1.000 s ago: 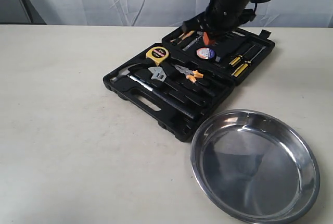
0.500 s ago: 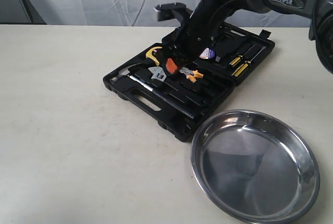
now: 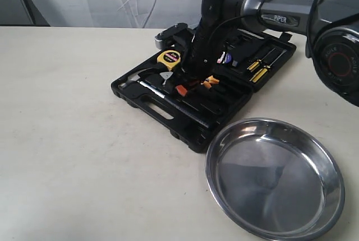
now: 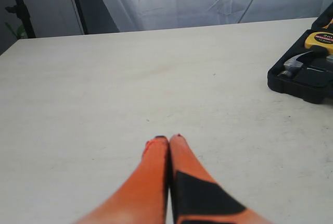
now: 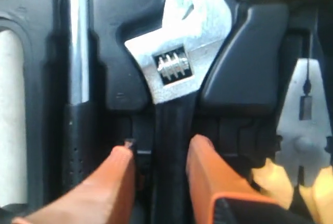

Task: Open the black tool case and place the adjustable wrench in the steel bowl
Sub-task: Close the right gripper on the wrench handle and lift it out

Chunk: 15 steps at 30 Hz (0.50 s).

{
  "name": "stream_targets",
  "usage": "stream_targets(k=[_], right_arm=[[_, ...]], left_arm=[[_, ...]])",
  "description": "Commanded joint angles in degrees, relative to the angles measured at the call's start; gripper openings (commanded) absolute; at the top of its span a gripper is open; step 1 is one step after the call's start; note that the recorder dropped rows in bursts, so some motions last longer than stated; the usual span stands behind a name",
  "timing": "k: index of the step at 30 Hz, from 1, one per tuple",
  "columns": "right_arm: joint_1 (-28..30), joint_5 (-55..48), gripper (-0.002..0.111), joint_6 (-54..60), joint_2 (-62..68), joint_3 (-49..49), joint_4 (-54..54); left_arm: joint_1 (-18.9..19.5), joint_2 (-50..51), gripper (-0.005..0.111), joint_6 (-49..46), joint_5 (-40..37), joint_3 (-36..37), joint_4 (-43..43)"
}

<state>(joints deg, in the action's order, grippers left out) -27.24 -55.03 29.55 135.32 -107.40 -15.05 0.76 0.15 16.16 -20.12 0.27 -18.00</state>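
The black tool case [image 3: 168, 119] lies open on the table, tools in its recesses. The adjustable wrench [image 3: 167, 77] lies in the near half; in the right wrist view its silver head [image 5: 179, 52] points away and its black handle runs between my orange fingers. My right gripper [image 5: 162, 147] is open, lowered into the case [image 3: 185, 88], one finger on each side of the handle. The steel bowl [image 3: 224, 134] stands empty at the front right of the case. My left gripper [image 4: 169, 139] is shut on nothing above bare table, with the case corner [image 4: 296, 81] off to one side.
A steel-headed hammer [image 5: 78, 41] lies beside the wrench, orange-handled pliers [image 5: 307, 125] on its other side. A yellow tape measure [image 3: 170, 58] sits behind the wrench head. Yellow-handled screwdrivers [image 3: 258, 70] rest in the lid half. The right arm reaches in over the lid.
The right arm has swung from over the lid half toward the near half and dropped down, so its fingers now straddle the wrench handle. The case, tools and bowl have not moved.
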Motion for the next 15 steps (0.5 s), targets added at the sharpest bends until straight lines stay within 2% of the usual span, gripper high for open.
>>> stream_targets(k=[1, 5, 7, 8, 10, 13, 15], right_arm=[[-0.4, 1.7, 0.036, 0.2, 2.5, 0.2, 2.2], [-0.4, 1.7, 0.048, -1.1, 3.6, 0.2, 2.9], [-0.4, 1.7, 0.048, -1.1, 3.6, 0.2, 3.0], [-0.4, 1.7, 0.045, -1.1, 3.6, 0.2, 3.0], [-0.4, 1.7, 0.032, -1.1, 3.6, 0.2, 3.0], [-0.4, 1.2, -0.002, -1.1, 3.2, 0.2, 3.0], [-0.4, 1.0, 0.000, -1.3, 2.3, 0.2, 2.8]], left_arm=[[0.2, -0.1, 0.000, 0.2, 0.6, -0.3, -0.3], [0.2, -0.1, 0.000, 0.2, 0.6, -0.3, -0.3], [0.2, -0.1, 0.000, 0.2, 0.6, -0.3, -0.3], [0.2, -0.1, 0.000, 0.2, 0.6, -0.3, -0.3], [0.2, -0.1, 0.000, 0.2, 0.6, -0.3, -0.3], [0.2, -0.1, 0.000, 0.2, 0.6, -0.3, -0.3], [0.2, -0.1, 0.000, 0.2, 0.6, -0.3, -0.3]])
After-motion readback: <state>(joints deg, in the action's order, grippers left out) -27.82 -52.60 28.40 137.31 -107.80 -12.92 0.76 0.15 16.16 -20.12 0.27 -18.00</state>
